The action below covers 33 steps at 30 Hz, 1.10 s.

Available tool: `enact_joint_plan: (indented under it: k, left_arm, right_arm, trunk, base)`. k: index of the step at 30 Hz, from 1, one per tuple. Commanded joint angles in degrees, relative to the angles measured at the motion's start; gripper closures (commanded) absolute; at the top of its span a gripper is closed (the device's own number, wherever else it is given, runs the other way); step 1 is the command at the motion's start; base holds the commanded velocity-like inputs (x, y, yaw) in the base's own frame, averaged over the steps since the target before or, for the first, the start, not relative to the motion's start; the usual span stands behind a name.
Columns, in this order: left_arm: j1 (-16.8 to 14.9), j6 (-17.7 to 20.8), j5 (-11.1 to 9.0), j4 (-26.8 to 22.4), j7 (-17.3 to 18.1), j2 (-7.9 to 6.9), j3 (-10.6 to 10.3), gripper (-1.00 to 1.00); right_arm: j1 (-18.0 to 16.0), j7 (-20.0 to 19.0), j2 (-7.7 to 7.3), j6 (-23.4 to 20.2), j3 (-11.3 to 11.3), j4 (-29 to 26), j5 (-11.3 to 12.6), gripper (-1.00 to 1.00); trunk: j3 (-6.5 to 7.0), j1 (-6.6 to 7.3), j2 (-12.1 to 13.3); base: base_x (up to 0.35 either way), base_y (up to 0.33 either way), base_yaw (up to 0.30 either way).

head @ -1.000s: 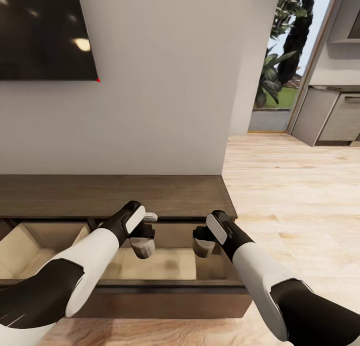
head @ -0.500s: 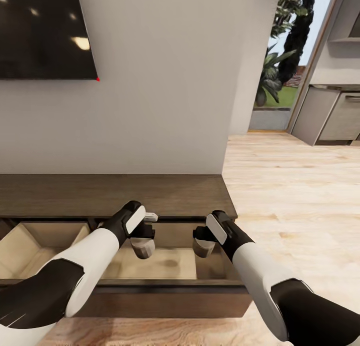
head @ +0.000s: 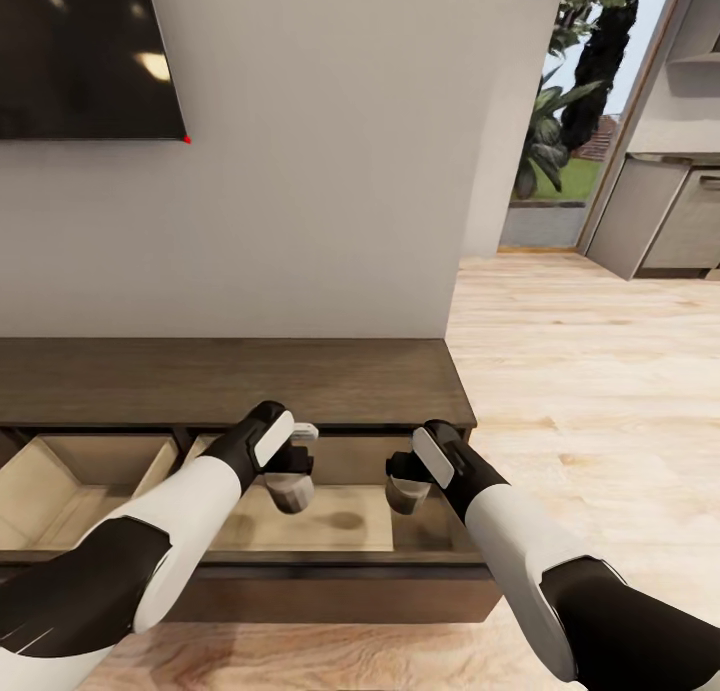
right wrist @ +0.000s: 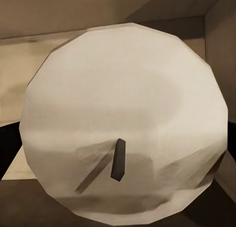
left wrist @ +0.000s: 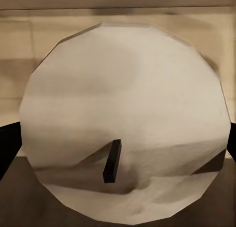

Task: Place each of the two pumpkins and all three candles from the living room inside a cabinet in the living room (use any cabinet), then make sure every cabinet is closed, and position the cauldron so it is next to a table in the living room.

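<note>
Holding one candle (head: 289, 492) in left end effector (head: 291, 481), another candle (head: 404, 493) in right end effector (head: 402, 483), both above open cabinet (head: 240, 383) drawer (head: 330, 526). Stowing step; next, lower and release.

Matt waxy candles (left wrist: 123, 113) (dark wicks), matt brown wood-grain cabinet (head: 230, 381).

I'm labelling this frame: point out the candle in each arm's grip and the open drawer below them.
Left candle (left wrist: 123, 113): left wrist view, on its flat top face.
Right candle (right wrist: 128, 109): right wrist view, on its top face above the wick.
Open drawer (head: 340, 533): head view, on its pale floor.
</note>
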State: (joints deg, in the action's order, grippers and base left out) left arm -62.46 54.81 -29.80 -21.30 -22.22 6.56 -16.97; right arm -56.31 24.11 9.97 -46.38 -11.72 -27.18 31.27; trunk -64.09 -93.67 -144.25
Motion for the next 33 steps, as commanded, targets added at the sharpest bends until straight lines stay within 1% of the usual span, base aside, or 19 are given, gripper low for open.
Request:
enact_joint_plan:
  k: [1,5,7,9,10,12,15,17,21,33]
  left_arm:
    - [-0.03,-0.09,-0.52,-0.06,-0.40,0.02,-0.53,1.00]
    - [-0.03,-0.65,-0.52,-0.07,-0.26,0.29,-0.65,1.00]
    - [-0.03,-1.00,-0.52,-0.10,0.59,0.38,-0.67,1.00]
    - [0.04,-1.27,-0.49,-0.08,2.29,0.44,-0.73,1.00]
    - [0.06,-1.33,-0.48,-0.07,2.55,0.44,-0.74,1.00]
    - [0.10,-1.53,-0.45,-0.07,3.07,0.45,-1.25,1.00]
    - [0.13,-2.33,-0.49,0.00,3.52,0.46,-3.24,1.00]
    - [0.14,-2.68,-0.51,0.07,3.63,0.47,-3.88,1.00]
    - [0.14,-3.01,-0.52,0.12,3.71,0.47,-4.42,1.00]
    - [0.14,-4.34,-0.52,-0.04,3.73,0.48,-4.56,1.00]
  right_arm:
    - [-0.03,0.58,-0.04,-0.11,-0.34,-0.07,0.63,1.00]
    - [-0.03,0.58,-0.04,-0.11,-0.33,-0.07,0.63,1.00]
    - [-0.03,0.58,-0.04,-0.13,-0.34,-0.07,0.63,1.00]
    - [-0.03,0.58,-0.04,-0.13,-0.34,-0.07,0.63,1.00]
    - [-0.03,0.58,-0.04,-0.13,-0.34,-0.07,0.63,1.00]
    - [-0.03,0.58,-0.04,-0.12,-0.33,-0.04,0.63,1.00]
    - [-0.03,0.58,-0.04,-0.11,-0.33,0.00,0.63,1.00]
    - [-0.03,0.58,-0.04,-0.11,-0.32,0.00,0.63,1.00]
    - [-0.03,0.58,-0.04,-0.13,-0.32,0.02,0.57,1.00]
    - [0.05,0.58,-0.12,-0.05,-0.31,0.02,0.51,1.00]
  trunk:
    - [-0.05,0.01,-0.02]
    - [-0.05,0.01,-0.02]
    - [-0.05,0.01,-0.02]
    - [-0.50,-0.04,-0.05]
    - [-0.72,-0.07,-0.06]
    - [-0.94,-0.09,-0.08]
    - [-0.94,-0.09,-0.08]
    - [-0.94,-0.09,-0.08]
    - [-1.83,-0.19,-0.13]
    - [-4.48,-0.50,-0.29]
  base:
    - [0.000,0.000,0.000]
    - [0.000,0.000,0.000]
    - [0.000,0.000,0.000]
    - [0.000,0.000,0.000]
    - [0.000,0.000,0.000]
    - [0.000,0.000,0.000]
    - [0.000,0.000,0.000]
    - [0.000,0.000,0.000]
    - [0.000,0.000,0.000]
    - [0.000,0.000,0.000]
